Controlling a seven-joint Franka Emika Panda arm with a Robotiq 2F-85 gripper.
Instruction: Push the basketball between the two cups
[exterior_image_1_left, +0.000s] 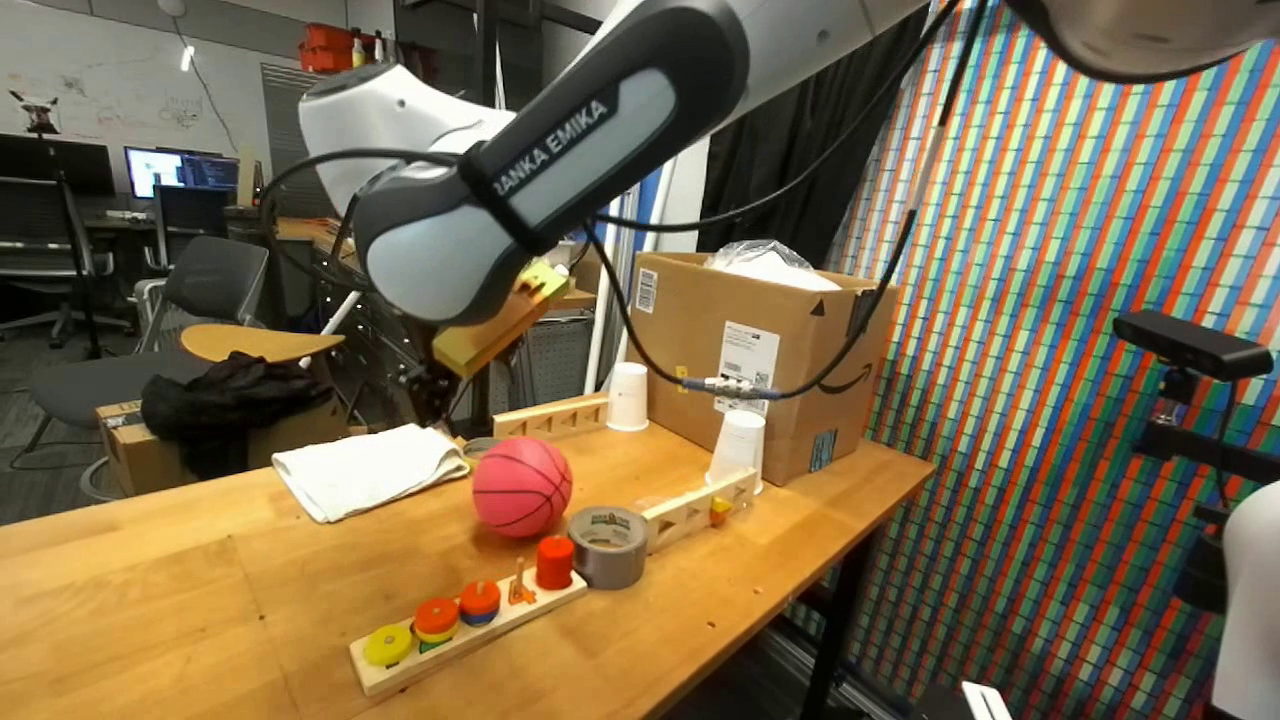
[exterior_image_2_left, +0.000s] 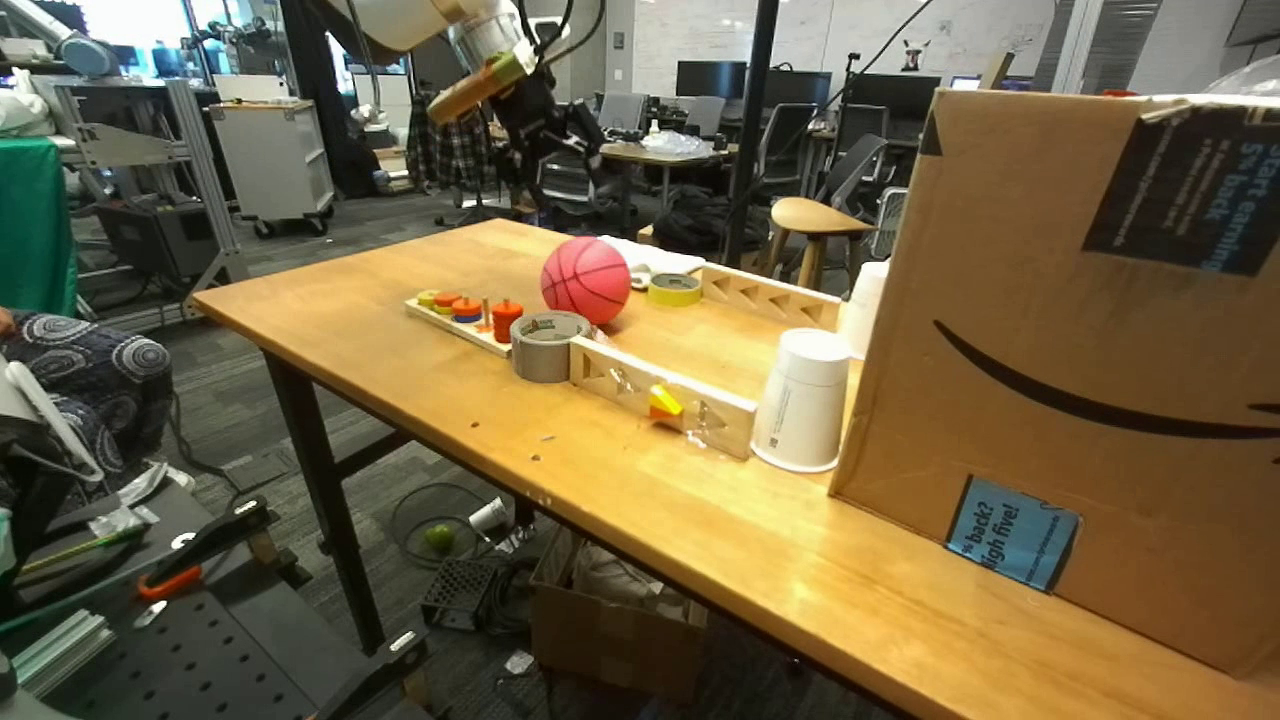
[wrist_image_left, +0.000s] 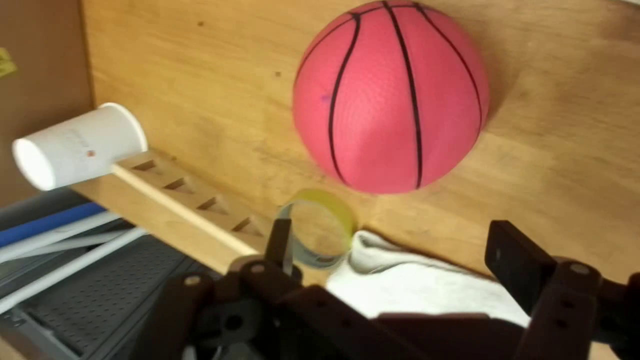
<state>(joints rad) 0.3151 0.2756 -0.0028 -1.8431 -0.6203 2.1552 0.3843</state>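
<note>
Round, pink and black-seamed, the basketball (exterior_image_1_left: 522, 487) rests on the wood-grained tabletop (exterior_image_1_left: 180, 600) between a grey duct-tape roll (exterior_image_1_left: 612, 570) and a white cloth (exterior_image_1_left: 370, 468), well apart from two upturned, tapered paper cups (exterior_image_2_left: 802, 400). Above, the black tool (wrist_image_left: 392, 250) hangs with its blocky fingers spread.

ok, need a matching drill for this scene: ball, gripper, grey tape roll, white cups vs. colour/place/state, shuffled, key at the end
Column one
1. Basketball
2. Gripper
3. Grey tape roll
4. White cups

Column two
A. Upside down on the table
B. Open, fingers apart
C. Between the peg toy and a wooden rail
D. Pinkish-red with dark seam lines

Pairs: 1-D, 2-B, 3-C, 4-A
</note>
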